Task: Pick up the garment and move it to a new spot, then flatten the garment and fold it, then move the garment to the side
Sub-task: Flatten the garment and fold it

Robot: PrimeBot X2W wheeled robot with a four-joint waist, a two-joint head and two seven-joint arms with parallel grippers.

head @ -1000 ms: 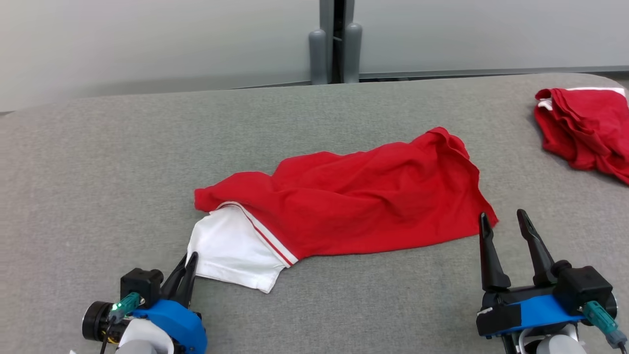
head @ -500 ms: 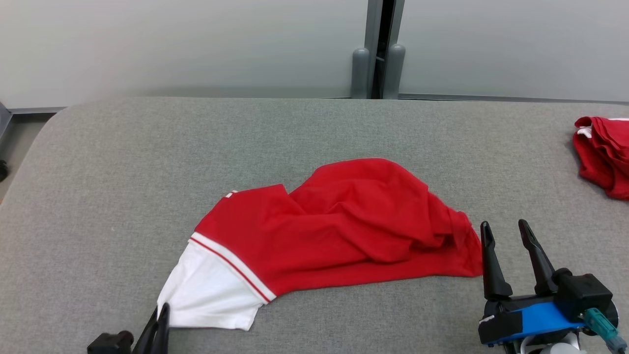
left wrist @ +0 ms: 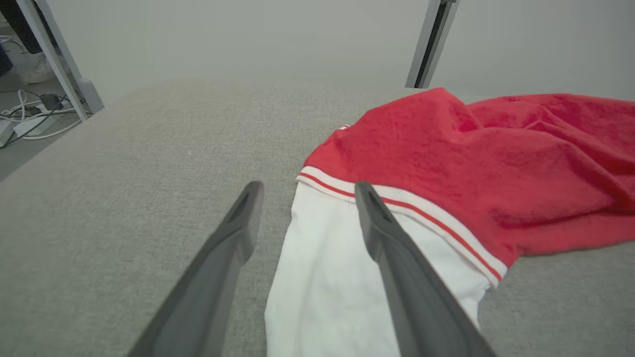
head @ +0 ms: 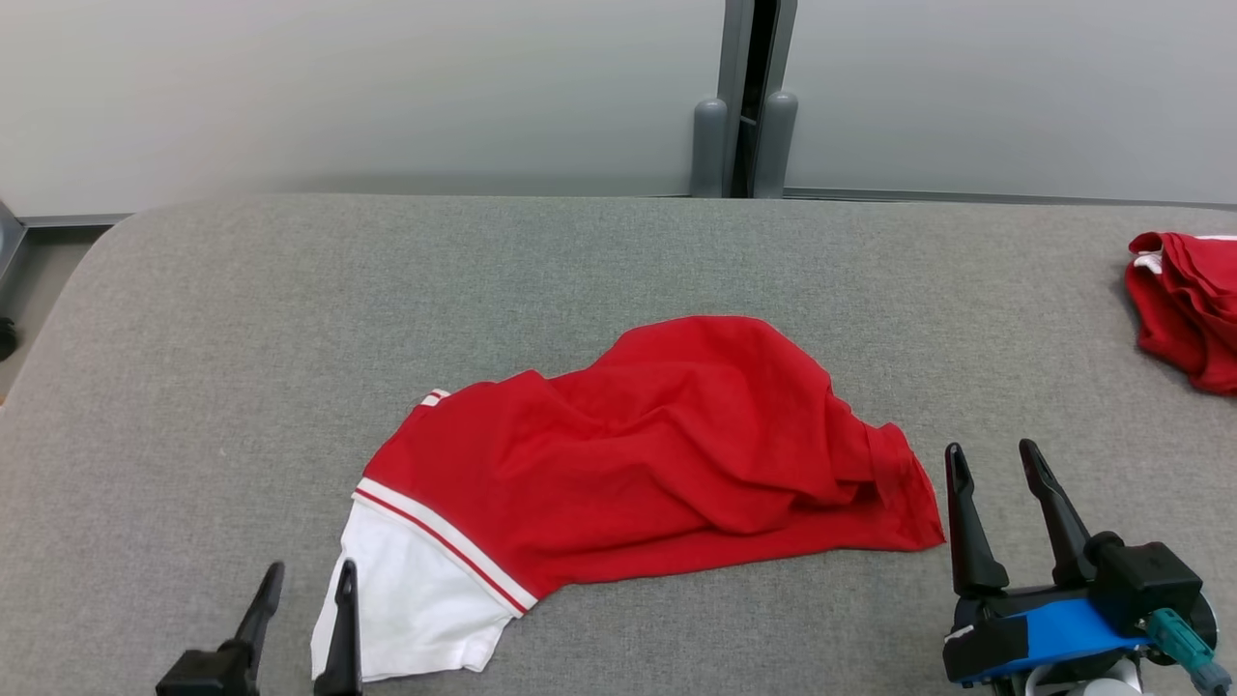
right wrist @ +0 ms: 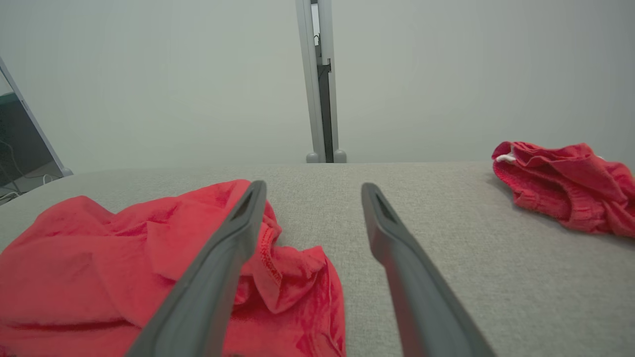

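Note:
The garment [head: 657,464] is a crumpled red shirt with a white, red-striped sleeve [head: 406,609], lying mid-table on the grey cloth surface [head: 290,319]. In the head view my left gripper [head: 304,580] stands open at the bottom left, its right finger over the white sleeve's near-left edge. The left wrist view shows the sleeve [left wrist: 327,277] lying loose between and under the spread fingers [left wrist: 238,223]. My right gripper [head: 991,459] is open just right of the garment's red hem, apart from it. Its fingers [right wrist: 248,213] frame the hem [right wrist: 287,267] in the right wrist view.
A second red garment [head: 1184,300] lies bunched at the table's right edge, also seen in the right wrist view [right wrist: 565,186]. A grey post [head: 744,145] stands behind the table. Cables and a frame leg [left wrist: 54,64] are off the table's left side.
My left gripper has gone from shut on the white sleeve to open, letting the sleeve drop flat. The head camera shifted first; the garment now lies more bunched. The right gripper stayed put.

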